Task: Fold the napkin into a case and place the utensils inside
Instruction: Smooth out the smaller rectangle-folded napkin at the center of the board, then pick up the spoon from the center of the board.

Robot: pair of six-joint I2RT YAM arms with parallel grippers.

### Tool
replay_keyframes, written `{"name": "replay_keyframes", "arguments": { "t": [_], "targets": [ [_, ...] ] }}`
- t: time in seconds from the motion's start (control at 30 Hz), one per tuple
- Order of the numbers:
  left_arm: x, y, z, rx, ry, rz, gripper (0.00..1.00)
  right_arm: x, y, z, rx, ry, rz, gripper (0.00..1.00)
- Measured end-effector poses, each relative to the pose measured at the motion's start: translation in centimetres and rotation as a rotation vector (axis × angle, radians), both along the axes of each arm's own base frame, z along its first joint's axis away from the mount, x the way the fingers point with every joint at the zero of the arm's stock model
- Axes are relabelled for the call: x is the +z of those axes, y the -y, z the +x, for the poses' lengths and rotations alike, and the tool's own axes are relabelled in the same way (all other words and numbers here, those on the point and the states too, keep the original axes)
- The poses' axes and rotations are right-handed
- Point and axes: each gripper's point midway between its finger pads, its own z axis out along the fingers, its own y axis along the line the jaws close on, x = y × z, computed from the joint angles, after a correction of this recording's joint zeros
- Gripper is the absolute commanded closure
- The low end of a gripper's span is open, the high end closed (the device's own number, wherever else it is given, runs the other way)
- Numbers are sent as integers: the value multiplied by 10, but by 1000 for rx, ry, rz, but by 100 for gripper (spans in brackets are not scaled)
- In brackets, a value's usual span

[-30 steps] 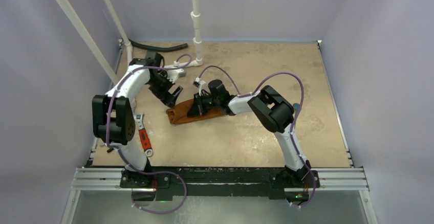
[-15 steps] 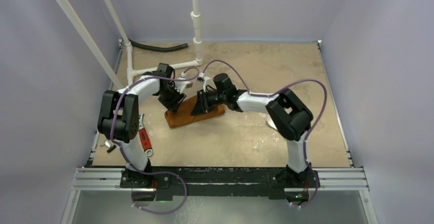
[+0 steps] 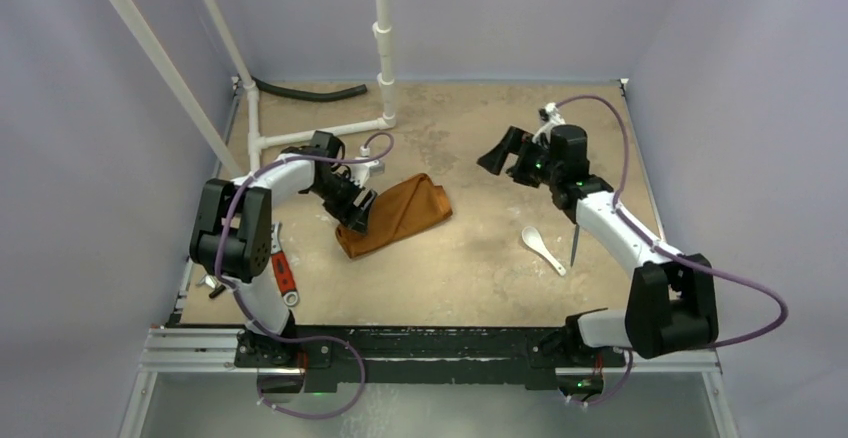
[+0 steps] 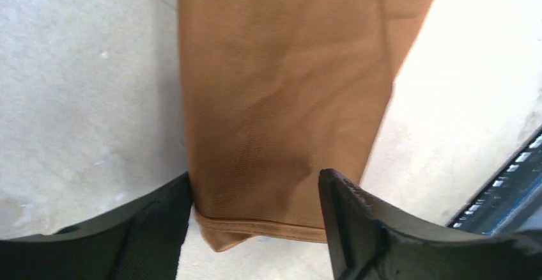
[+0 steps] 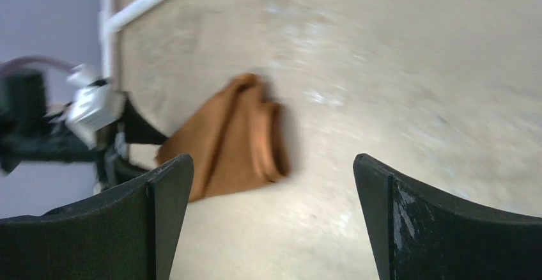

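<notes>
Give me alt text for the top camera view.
A folded orange napkin lies on the table, the left gripper at its left end. The right gripper hangs open far to the right, a white spoon lying near it.

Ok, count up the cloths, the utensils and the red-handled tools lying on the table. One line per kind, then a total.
Cloths: 1, the napkin
Utensils: 2, the white spoon and the thin grey-blue utensil
Red-handled tools: 1, the red-handled tool
Total: 4
</notes>
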Motion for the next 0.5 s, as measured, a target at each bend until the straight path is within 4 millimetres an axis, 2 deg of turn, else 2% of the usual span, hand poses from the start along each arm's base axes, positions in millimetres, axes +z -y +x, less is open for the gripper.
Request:
{"name": "replay_keyframes", "arguments": {
  "t": [0.1, 0.2, 0.3, 0.5],
  "targets": [
    [7, 6, -6, 2, -23, -41, 9, -33, 47, 1, -149, -149, -32, 1],
    [13, 4, -10, 6, -25, -35, 6, -49, 79, -1, -248, -225, -47, 1],
    [30, -3, -8, 19, 6, 1, 5, -49, 99, -8, -309, -223, -112, 1],
    [99, -4, 22, 1, 244, -5, 3, -36, 118, -13, -384, -176, -269, 1]
  ]
}}
